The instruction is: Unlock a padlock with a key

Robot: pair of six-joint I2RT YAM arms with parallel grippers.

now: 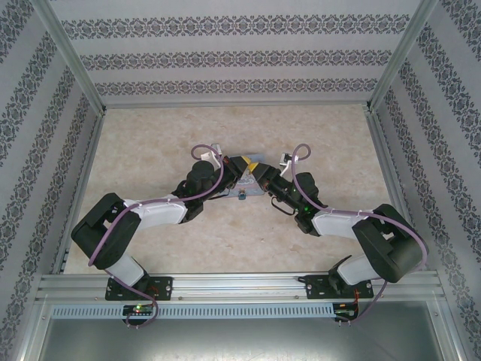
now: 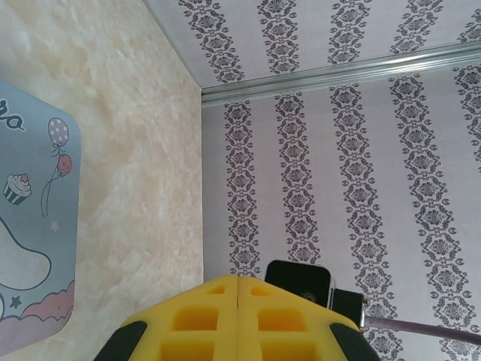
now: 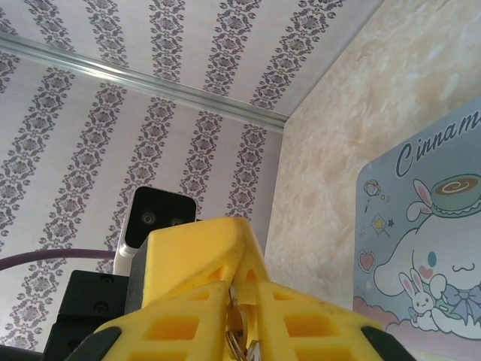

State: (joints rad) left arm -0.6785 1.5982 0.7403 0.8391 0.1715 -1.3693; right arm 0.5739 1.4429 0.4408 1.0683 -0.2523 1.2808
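Observation:
Over the middle of the table my two grippers meet tip to tip. The left gripper has its yellow fingers pressed flat together, and nothing shows between them. Its tip pokes into the mouth of the right gripper. The right fingers are just closing on a small metal key with a ring, deep between the pads. A tiny teal padlock lies on the table just in front of the grippers, at the near edge of the tin.
A pale-blue tin with a cartoon dog lies flat under both grippers. Patterned walls with metal posts enclose the beige table on three sides. Each wrist camera faces the other.

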